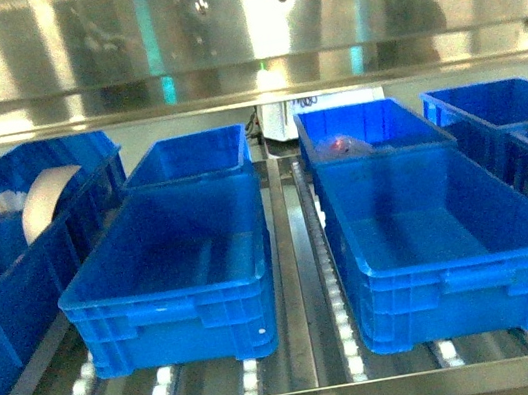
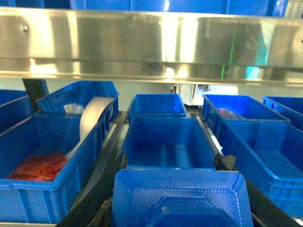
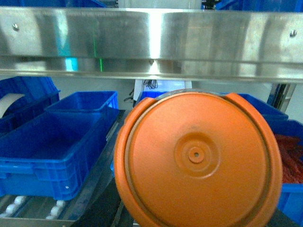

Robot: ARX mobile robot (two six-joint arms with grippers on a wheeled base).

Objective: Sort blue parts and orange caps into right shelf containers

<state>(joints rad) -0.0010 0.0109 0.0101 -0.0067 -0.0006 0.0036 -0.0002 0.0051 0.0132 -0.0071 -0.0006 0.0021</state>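
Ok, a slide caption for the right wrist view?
Large orange cap fills the view before the steel shelf beam, blue crates behind.

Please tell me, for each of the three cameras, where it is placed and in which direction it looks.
Head: in front of the shelf, slanting down at two blue crates; no robot parts show.
Left wrist: faces the shelf, a blue part fills the bottom.
Right wrist: faces the shelf, an orange cap blocks the centre.
Shared: steel shelf beam.

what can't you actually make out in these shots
- Right wrist view: the pincer, hidden behind a big orange disc filling the lower frame.
- Left wrist view: the full shape of the blue part held in the pincer, cut off by the bottom edge.
- Head view: reddish item in the rear crate, too blurred to identify.
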